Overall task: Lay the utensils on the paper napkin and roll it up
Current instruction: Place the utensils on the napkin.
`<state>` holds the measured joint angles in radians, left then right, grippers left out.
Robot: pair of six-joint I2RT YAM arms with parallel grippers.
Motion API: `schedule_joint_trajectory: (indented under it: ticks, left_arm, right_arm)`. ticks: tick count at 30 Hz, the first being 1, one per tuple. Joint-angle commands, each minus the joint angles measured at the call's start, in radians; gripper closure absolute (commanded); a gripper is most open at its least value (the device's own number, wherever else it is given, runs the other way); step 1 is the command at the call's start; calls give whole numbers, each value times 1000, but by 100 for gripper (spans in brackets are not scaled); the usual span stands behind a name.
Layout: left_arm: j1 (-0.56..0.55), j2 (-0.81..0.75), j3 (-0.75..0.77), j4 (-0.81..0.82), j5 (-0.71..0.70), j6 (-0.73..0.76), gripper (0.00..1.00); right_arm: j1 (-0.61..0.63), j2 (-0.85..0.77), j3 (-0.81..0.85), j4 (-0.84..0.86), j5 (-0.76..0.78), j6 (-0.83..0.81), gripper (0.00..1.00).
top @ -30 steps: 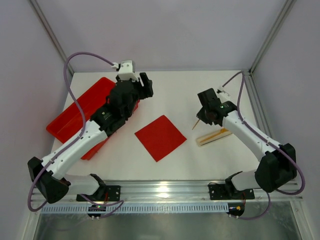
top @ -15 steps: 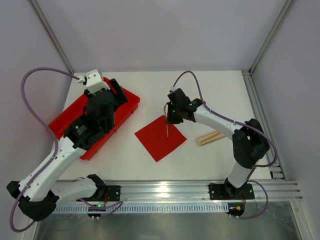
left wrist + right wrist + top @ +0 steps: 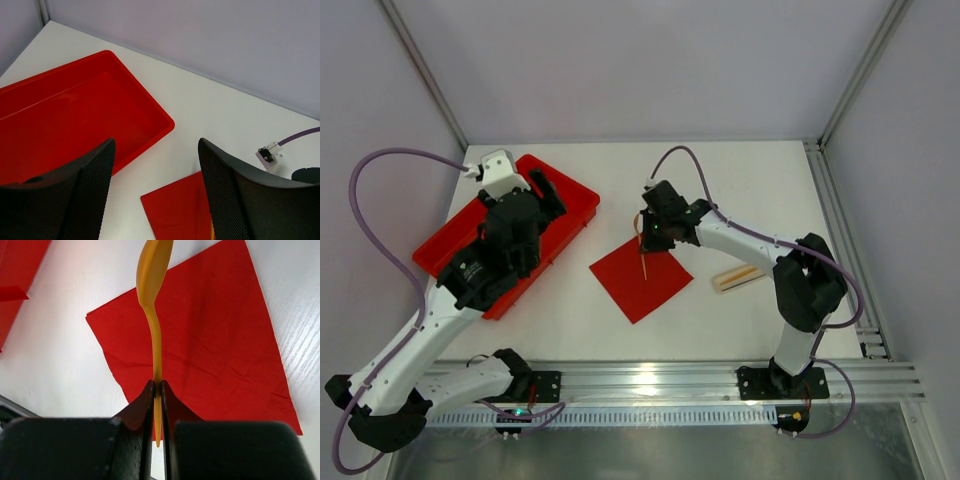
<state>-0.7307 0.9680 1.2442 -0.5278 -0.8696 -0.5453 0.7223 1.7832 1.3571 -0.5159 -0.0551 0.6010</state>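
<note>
- Wooden spoon — clamped at its handle in the closed jaws of the right gripper, hanging over the red paper napkin; whether its bowl touches the paper I cannot tell.
- Nothing lies released on the napkin yet.
- Other utensils, likely two, lie on the table just right of the napkin.
- Left gripper hovers over the red tray, jaws apart and empty.
- Rolling not begun — the napkin lies flat.

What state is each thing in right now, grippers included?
right gripper: shut on the spoon.
spoon: held by its handle, bowl out over the napkin, not yet set down.
paper napkin: flat on the table, unrolled.
other utensils: lying on the table right of the napkin, apart from it.
left gripper: open, holding nothing, over the tray.
tray: flat on the table.
</note>
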Motion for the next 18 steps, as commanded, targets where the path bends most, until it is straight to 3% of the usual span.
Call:
schedule_joint_trajectory:
  ticks: [1, 5, 11, 18]
  left_arm:
    - [-1, -8, -2, 6, -3, -30, 31]
    - [-1, -6, 3, 12, 32, -21, 31]
    - [-1, -17, -15, 18, 49, -15, 31]
    - [-1, -28, -22, 35, 83, -1, 31]
  right_arm:
    - [22, -25, -24, 42, 49, 59, 96]
    - [25, -30, -43, 56, 51, 24, 96]
    - [25, -11, 28, -24, 118, -279, 96]
    - [37, -99, -55, 31, 95, -622, 96]
